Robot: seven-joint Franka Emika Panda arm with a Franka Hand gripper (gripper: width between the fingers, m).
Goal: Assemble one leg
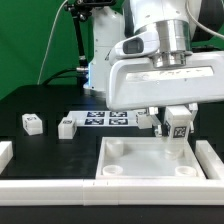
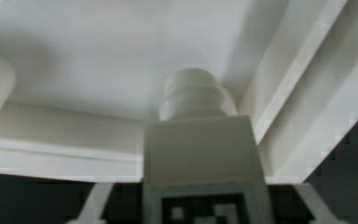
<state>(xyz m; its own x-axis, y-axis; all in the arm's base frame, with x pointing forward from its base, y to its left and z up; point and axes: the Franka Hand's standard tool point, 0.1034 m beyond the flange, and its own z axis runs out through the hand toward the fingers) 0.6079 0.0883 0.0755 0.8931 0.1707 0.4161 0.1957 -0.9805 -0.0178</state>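
Note:
My gripper is shut on a leg, a stubby white block whose tag faces the camera. It hangs just above the back corner of the large white square panel on the exterior view's right. In the wrist view the held leg fills the middle between my fingers, and its rounded peg end points into the panel's raised-rim corner. Whether the peg touches the panel cannot be told. Three more legs lie on the black table: two on the left and one behind the panel.
The marker board lies flat behind the panel. A white rail runs along the table's front, with short white walls on the left and on the right. The arm's white body hangs over the right.

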